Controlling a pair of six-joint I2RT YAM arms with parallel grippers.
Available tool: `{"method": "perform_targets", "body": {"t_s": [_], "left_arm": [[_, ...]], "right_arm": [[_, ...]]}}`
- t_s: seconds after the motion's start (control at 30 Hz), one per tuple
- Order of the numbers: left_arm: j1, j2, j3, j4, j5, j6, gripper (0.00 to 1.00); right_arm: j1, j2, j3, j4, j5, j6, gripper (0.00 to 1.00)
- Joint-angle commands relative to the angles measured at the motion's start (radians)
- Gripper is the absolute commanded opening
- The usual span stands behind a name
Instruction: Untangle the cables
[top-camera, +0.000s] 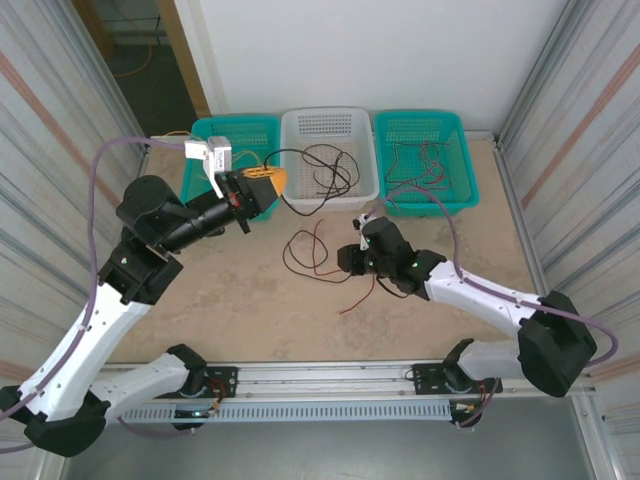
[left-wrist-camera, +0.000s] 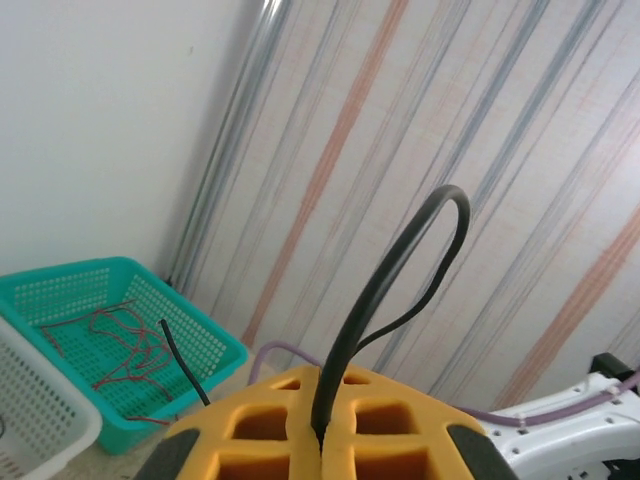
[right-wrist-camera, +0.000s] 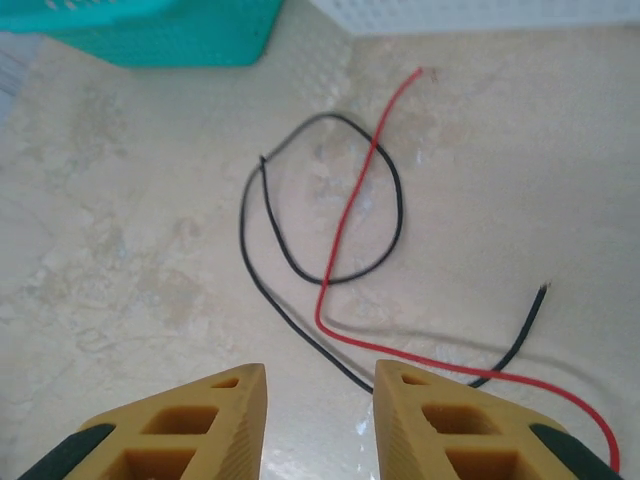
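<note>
Black cable (left-wrist-camera: 385, 270) clamped by left gripper (left-wrist-camera: 320, 440); right gripper (right-wrist-camera: 320, 400) parted above loose cables.

Left gripper: yellow jaws pressed fully together on the black cable, which rises from the fingertips in a narrow loop. Right gripper: jaws partly apart above the table (right-wrist-camera: 120, 260), with nothing visible between them. Just ahead of its fingertips, a second black cable (right-wrist-camera: 400, 200) lies looped on the table, crossed by a red cable (right-wrist-camera: 345, 222).
</note>
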Motion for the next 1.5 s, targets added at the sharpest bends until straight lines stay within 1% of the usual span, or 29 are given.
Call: {"method": "perform_targets", "body": {"t_s": [0.0,0.1,0.27,0.43,0.7,0.8,0.9,1.0,1.07,1.17,1.2,1.3,1.4,1.47], "left_arm": [[0.021,-0.004,0.033,-0.063,-0.078,0.013,0.00],[0.047,-0.004,0.020,-0.068,-0.080,-0.007,0.00],[0.074,0.021,0.036,-0.095,-0.080,-0.012,0.00],[0.085,0.095,0.102,-0.110,-0.063,-0.009,0.00],[0.085,0.172,0.137,-0.095,-0.020,-0.019,0.00],[0.085,0.180,0.139,-0.084,-0.019,-0.028,0.00],[0.086,0.196,0.151,-0.083,-0.002,-0.031,0.00],[0.085,0.216,0.158,-0.072,0.018,-0.047,0.00],[0.085,0.227,0.162,-0.069,0.026,-0.055,0.00],[0.085,0.242,0.187,-0.083,0.034,-0.051,0.00],[0.086,0.250,0.202,-0.094,0.032,-0.045,0.00],[0.089,0.266,0.238,-0.117,0.023,-0.029,0.00],[0.098,0.280,0.267,-0.133,0.018,-0.021,0.00],[0.109,0.290,0.283,-0.141,0.017,-0.020,0.00]], "right_arm": [[0.005,-0.080,0.084,-0.059,0.048,-0.030,0.37],[0.008,-0.119,0.143,-0.098,0.054,-0.059,0.40],[0.022,-0.177,0.236,-0.138,0.101,-0.119,0.51],[0.023,-0.180,0.297,-0.162,0.100,-0.128,0.55],[0.024,-0.196,0.320,-0.092,0.059,-0.102,0.65],[0.021,-0.175,0.343,-0.048,0.035,-0.098,0.70],[0.012,-0.127,0.387,-0.017,0.031,-0.101,0.71],[-0.018,-0.056,0.443,-0.012,0.069,-0.095,0.72],[-0.048,-0.006,0.471,-0.001,0.059,-0.086,0.72],[-0.090,0.068,0.494,-0.011,0.088,-0.082,0.70],[-0.108,0.088,0.493,-0.022,0.106,-0.075,0.69],[-0.173,0.119,0.467,-0.045,0.101,-0.035,0.66],[-0.220,0.114,0.413,-0.043,0.120,-0.018,0.65],[-0.275,0.112,0.378,-0.047,0.078,0.015,0.65]]}}
